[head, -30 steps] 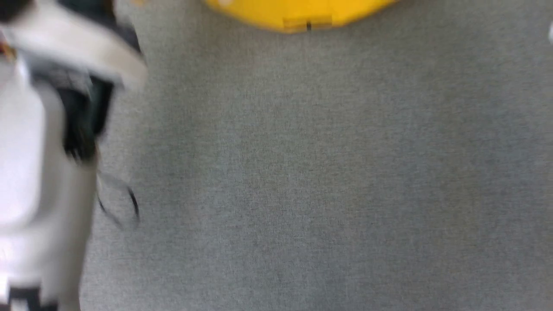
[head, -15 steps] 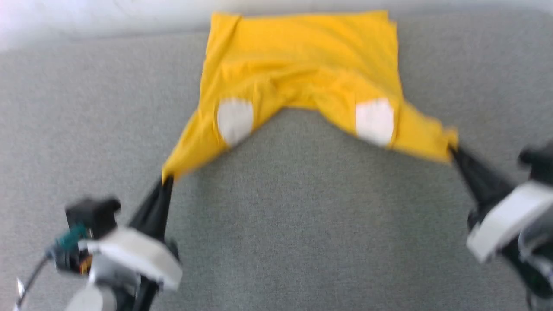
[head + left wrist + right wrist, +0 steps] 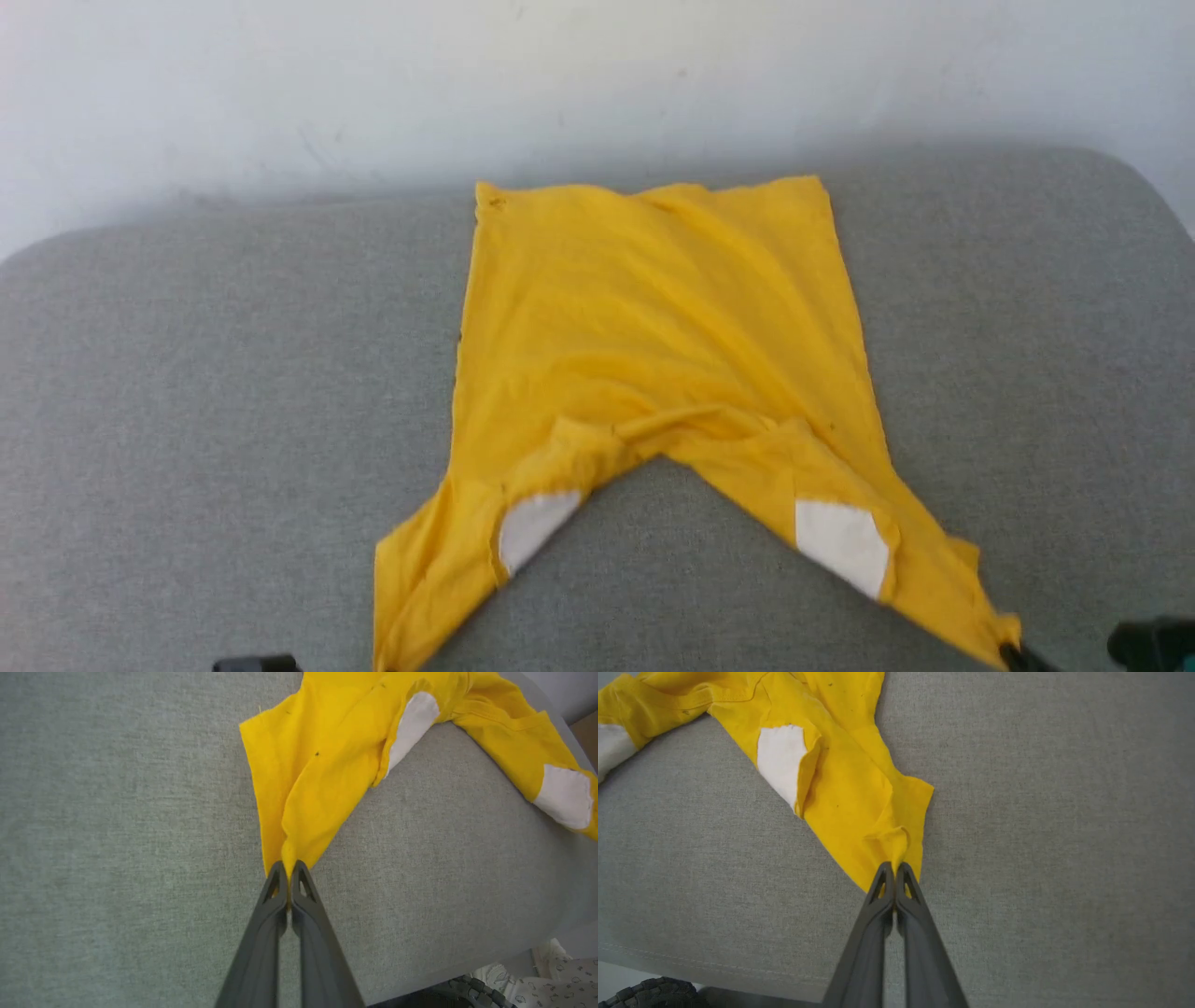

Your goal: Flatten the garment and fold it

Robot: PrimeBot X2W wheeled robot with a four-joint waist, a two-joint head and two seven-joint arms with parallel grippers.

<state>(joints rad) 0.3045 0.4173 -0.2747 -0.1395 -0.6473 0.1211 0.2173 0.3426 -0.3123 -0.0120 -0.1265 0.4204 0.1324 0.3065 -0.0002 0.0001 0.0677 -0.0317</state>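
The yellow garment (image 3: pixel 653 327) lies on the grey padded table (image 3: pixel 187 373), its straight hem at the far side and both near corners drawn out toward me. White patches (image 3: pixel 840 546) show on each side near the front. In the left wrist view my left gripper (image 3: pixel 288 870) is shut on the garment's (image 3: pixel 308 765) near-left corner. In the right wrist view my right gripper (image 3: pixel 894 870) is shut on the garment's (image 3: pixel 850 802) near-right corner; its dark tip (image 3: pixel 1013 655) shows at the head view's bottom edge. Cloth bunches in a ridge between the two patches.
A pale wall (image 3: pixel 597 75) rises behind the table's far edge. Bare grey surface lies on both sides of the garment. Below the table's near edge, a dark wheel (image 3: pixel 649 994) and patterned cloth (image 3: pixel 537 984) show.
The head camera has tilted up strongly, so the whole picture shifted and both arms dropped to the bottom edge. The garment now lies stretched longer toward me, both corners still held.
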